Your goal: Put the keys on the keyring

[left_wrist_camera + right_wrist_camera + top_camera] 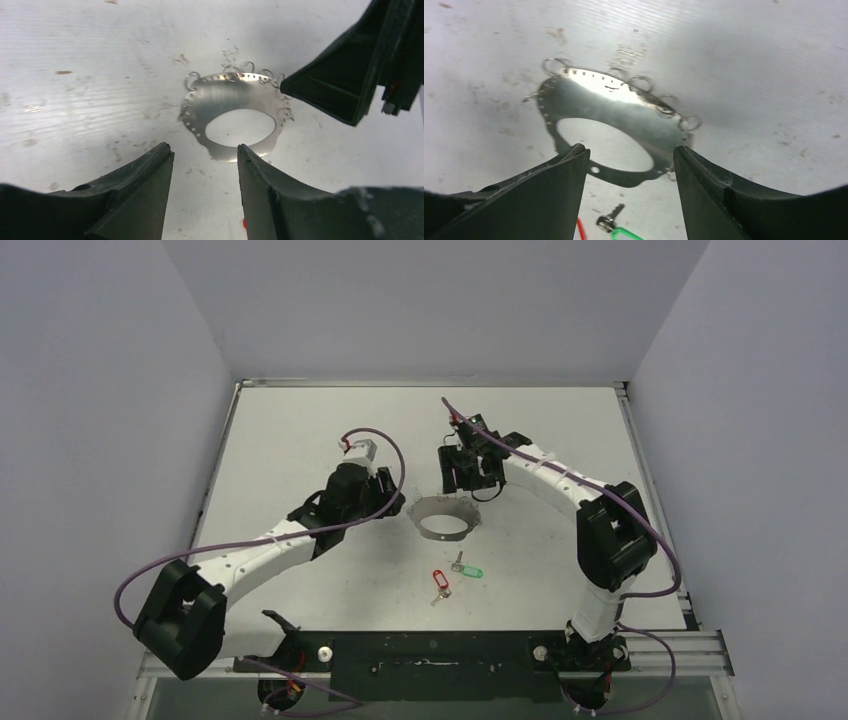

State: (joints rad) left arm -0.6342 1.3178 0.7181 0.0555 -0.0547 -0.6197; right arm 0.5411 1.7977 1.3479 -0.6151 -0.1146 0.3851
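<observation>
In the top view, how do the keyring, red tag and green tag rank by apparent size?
1. keyring, clearly largest.
2. red tag and green tag: look alike, not ranked.

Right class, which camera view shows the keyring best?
Left wrist: the keyring lies close and almost whole, with the small loops along its rim plain. The right wrist view shows it large too, but the fingers cover its near edge. The top view shows only a small grey ring, far off.
</observation>
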